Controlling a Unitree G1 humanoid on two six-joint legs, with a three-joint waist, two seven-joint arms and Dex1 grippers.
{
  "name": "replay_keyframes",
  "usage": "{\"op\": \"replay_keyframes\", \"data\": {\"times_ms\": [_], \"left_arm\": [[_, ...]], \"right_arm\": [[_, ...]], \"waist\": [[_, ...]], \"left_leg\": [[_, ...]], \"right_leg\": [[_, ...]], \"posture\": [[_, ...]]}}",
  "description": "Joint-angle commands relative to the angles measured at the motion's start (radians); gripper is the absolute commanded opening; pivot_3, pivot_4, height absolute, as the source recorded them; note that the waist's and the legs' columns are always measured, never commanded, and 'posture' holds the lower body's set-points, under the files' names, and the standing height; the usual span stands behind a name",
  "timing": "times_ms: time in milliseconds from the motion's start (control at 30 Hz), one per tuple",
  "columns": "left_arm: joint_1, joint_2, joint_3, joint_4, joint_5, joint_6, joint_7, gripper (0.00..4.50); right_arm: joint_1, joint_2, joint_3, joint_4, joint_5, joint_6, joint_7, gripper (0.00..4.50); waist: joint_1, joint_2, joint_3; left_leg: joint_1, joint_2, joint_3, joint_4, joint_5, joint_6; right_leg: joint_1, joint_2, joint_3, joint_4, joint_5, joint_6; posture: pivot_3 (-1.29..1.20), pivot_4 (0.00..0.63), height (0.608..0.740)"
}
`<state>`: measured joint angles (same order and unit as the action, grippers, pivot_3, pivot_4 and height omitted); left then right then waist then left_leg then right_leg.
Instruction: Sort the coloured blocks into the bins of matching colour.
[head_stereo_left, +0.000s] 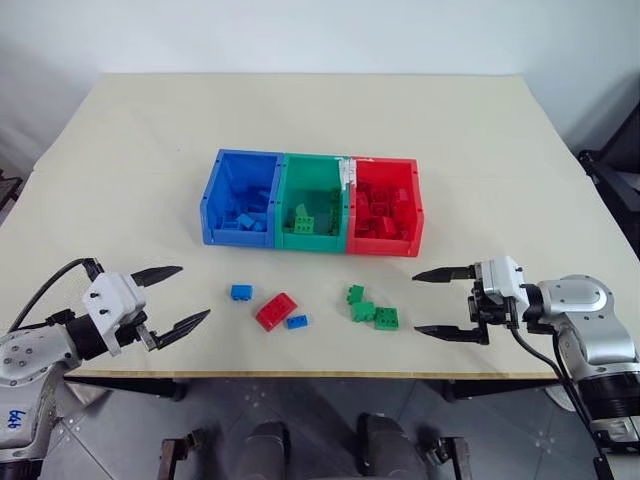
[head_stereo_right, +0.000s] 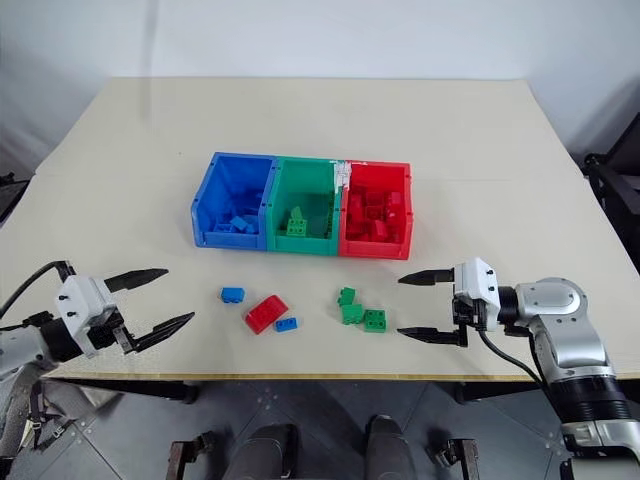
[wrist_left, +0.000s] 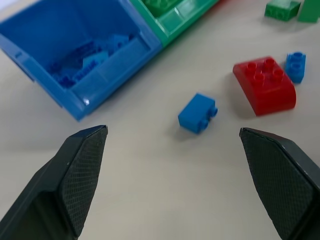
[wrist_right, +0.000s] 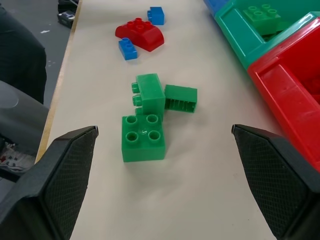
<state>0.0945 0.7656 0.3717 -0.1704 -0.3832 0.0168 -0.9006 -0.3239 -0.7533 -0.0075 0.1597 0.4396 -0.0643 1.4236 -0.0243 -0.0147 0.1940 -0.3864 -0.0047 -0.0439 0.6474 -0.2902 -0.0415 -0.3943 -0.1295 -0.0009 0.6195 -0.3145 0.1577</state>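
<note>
Three joined bins mid-desk (head_stereo_left: 140, 130): blue bin (head_stereo_left: 222, 170) on robot's left, green bin (head_stereo_left: 313, 170) centre, red bin (head_stereo_left: 410, 180) right, each w/ matching bricks inside; loose blocks near front edge: blue block (head_stereo_left: 241, 292), red block (head_stereo_left: 275, 311) w/ second small blue block (head_stereo_left: 297, 321) touching it, three green blocks (head_stereo_left: 371, 309) clustered together; left pincer (head_stereo_left: 175, 298) spread wide, empty, low over desk left of blue block; right pincer (head_stereo_left: 440, 303) spread wide, empty, right of green cluster.
</note>
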Motion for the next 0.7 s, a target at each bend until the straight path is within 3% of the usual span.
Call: {"op": "replay_keyframes", "data": {"times_ms": [33, 167, 400, 533, 700], "left_arm": [[-0.015, 0.002, -0.001, -0.021, -0.029, 0.023, -0.008, 4.49], [-0.005, 0.008, -0.032, -0.122, -0.12, 0.12, -0.055, 4.49], [-0.026, -0.007, -0.158, -0.275, -0.126, 0.171, -0.071, 4.49], [-0.038, -0.018, -0.207, -0.304, -0.121, 0.168, -0.069, 4.49], [-0.004, -0.016, -0.173, -0.282, -0.107, 0.15, -0.066, 4.49]], "right_arm": [[0.046, 0.017, -0.046, -0.066, 0.026, 0.018, -0.054, 4.5], [0.127, -0.028, -0.111, -0.089, 0.031, 0.029, -0.075, 4.5], [0.209, -0.118, -0.196, -0.042, 0.02, 0.013, -0.039, 4.5], [0.174, -0.106, -0.137, -0.081, 0.008, 0.063, -0.051, 4.5], [0.1, -0.072, -0.018, -0.184, -0.011, 0.218, -0.103, 4.5]], "waist": [[0.001, 0.0, 0.0], [0.007, 0.0, 0.0], [0.023, 0.0, 0.0], [0.019, 0.0, 0.0], [0.021, 0.0, 0.0]], "left_leg": [[0.0, 0.0, 0.0, 0.0, 0.0, 0.0], [-0.001, 0.0, 0.0, 0.0, -0.001, 0.0], [0.0, 0.0, 0.002, 0.002, -0.003, 0.004], [0.001, 0.0, 0.002, 0.002, -0.003, 0.004], [0.001, 0.001, 0.002, 0.002, -0.002, 0.002]], "right_leg": [[0.0, 0.0, 0.0, 0.0, 0.0, 0.0], [0.0, 0.0, 0.0, 0.002, 0.0, 0.0], [0.001, 0.0, 0.001, -0.001, 0.0, 0.001], [0.001, 0.0, 0.001, 0.0, 0.0, 0.001], [0.001, 0.001, 0.002, 0.0, 0.0, 0.0]], "posture": [[0.0, 0.15, 0.74], [0.0, 0.15, 0.74], [0.0, 0.15, 0.74], [0.0, 0.15, 0.74], [0.0, 0.15, 0.74]]}}
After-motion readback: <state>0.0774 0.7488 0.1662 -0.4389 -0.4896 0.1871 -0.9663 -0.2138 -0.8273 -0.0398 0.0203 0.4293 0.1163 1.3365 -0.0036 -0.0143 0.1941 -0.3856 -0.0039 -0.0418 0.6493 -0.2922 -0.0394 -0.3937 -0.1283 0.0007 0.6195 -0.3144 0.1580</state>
